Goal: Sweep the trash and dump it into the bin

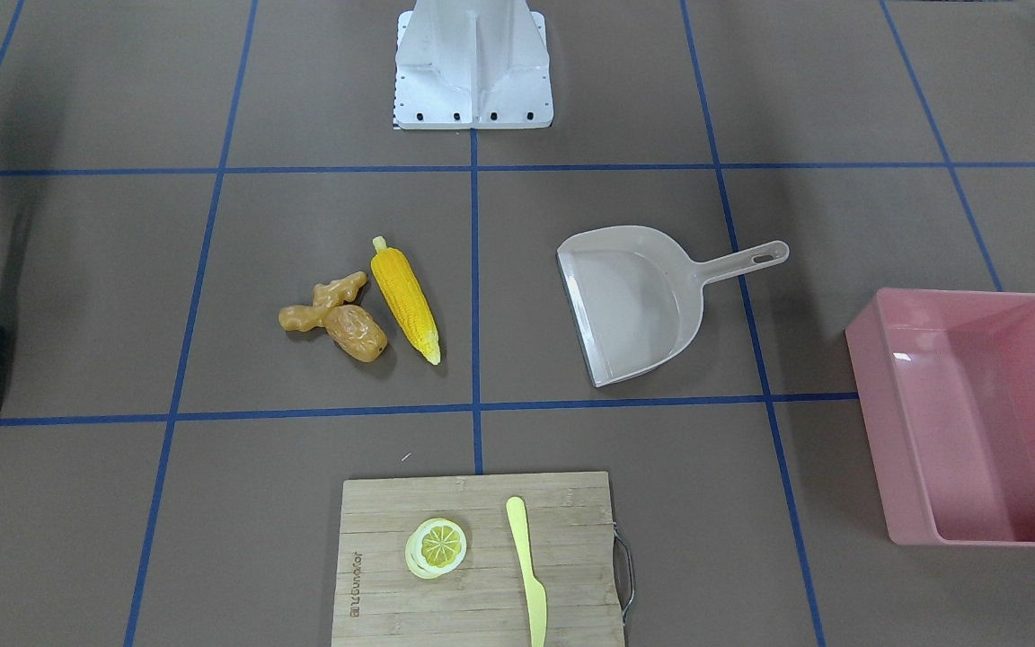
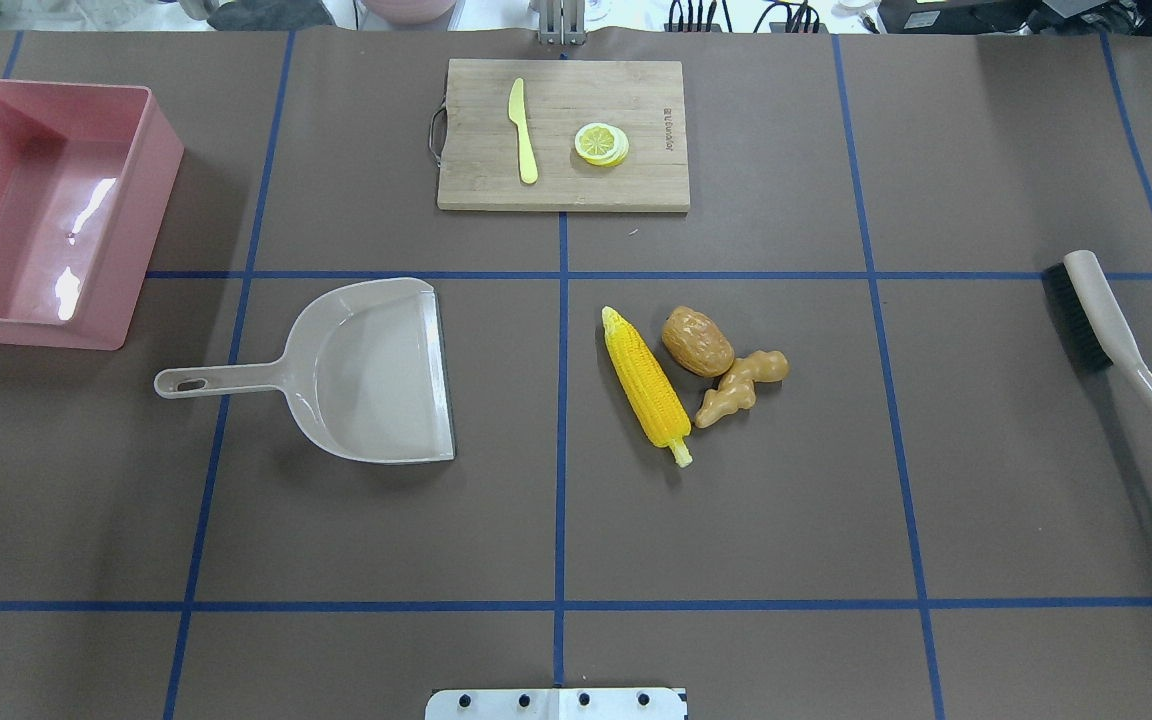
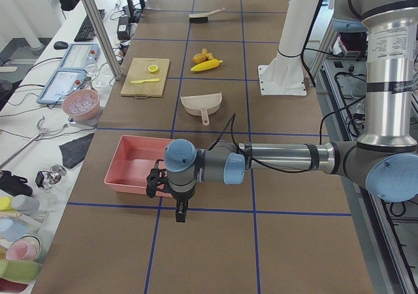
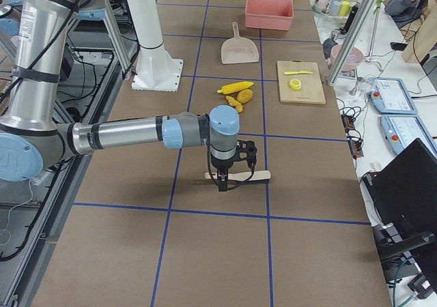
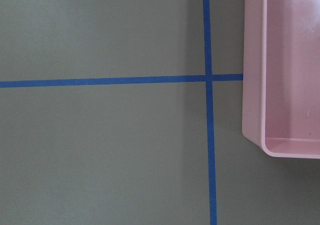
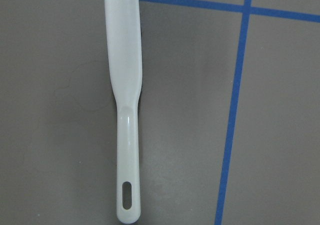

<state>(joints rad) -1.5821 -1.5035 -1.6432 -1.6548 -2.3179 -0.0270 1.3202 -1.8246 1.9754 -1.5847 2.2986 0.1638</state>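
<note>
On the right half of the table in the overhead view, the trash lies in a tight cluster: the corn cob point(image 2: 646, 390) slants beside the potato point(image 2: 697, 341), and the ginger root point(image 2: 741, 385) sits against the potato's far side, all three resting on the brown mat and well apart from both sets of fingers. Off at the table's left end stands the bin point(image 2: 151, 220), upright, with the beige dustpan point(image 2: 366, 370) lying flat between it and the trash, its handle pointing toward the bin's side. At the opposite end lies the brush point(image 2: 1101, 330), bristles on the mat. The left gripper point(image 3: 180, 214) shows only in the side view, hanging just beside the bin's near end above a crossing of blue tape lines; whether its fingers are spread or closed cannot be told from there. Its arm reaches out with the forearm level over the table and the wrist turned so the tool points straight down, and its wrist camera looks down on one corner of the bin. The right gripper point(image 4: 221, 183) likewise shows only from the side, pointing down by the brush, its arm stretched level from the elbow; its finger state cannot be told, but it does not touch the brush. Across the table, a wooden cutting board point(image 2: 476, 180) carries a lemon slice point(image 2: 601, 143) and a yellow knife point(image 2: 523, 130)
</note>
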